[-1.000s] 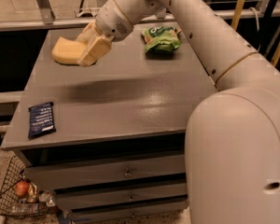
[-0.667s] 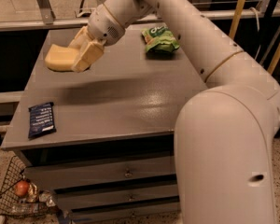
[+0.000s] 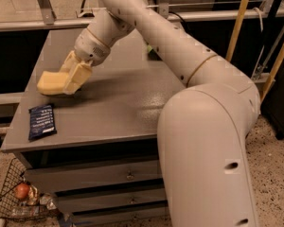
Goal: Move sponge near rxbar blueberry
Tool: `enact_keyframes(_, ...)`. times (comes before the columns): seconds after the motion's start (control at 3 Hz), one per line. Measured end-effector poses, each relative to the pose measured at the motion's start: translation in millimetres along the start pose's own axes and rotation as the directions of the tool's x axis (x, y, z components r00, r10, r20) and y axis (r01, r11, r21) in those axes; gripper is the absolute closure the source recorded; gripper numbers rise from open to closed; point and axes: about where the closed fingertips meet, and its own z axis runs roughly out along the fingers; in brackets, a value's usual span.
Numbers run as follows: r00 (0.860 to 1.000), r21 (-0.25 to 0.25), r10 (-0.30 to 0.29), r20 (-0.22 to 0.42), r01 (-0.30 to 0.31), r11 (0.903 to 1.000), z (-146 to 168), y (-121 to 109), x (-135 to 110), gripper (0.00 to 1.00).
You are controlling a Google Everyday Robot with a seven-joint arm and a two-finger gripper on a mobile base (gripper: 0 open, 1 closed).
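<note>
The flat dark navy-blue wrapper with white text, the rxbar blueberry [image 3: 41, 121], lies at the front-left corner of the grey drawer-cabinet top [image 3: 123, 103]. Just behind it, the pale yellow foam sponge [image 3: 49, 82] is pinched at one end by the gripper [image 3: 72, 75], fingers clamped on it. It looks like it hangs slightly above the surface, though honestly that's hard to say. I'd lower it straight down, let go only once it sits flat, and keep clear of the wrapper so nothing gets nudged off the edge. The cream arm [image 3: 180, 56] arcs from its bulky elbow at the right, over the far side, with the wrist angled down-left.
</note>
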Motion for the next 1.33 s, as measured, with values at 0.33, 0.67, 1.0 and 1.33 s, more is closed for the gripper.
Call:
enact_keyframes(0.33,1.000,-0.020,0.026,-0.003,-0.026,0.9995,18,8,6,1.00)
enact_keyframes(0.67,0.999,-0.037,0.034,0.004,-0.033,0.9988,26,21,5,1.00)
enact_keyframes(1.0,0.999,-0.042,0.035,0.005,-0.034,0.9985,30,21,5,0.82)
enact_keyframes(1.33,0.999,-0.044,0.034,0.006,-0.034,0.9985,33,20,5,0.59)
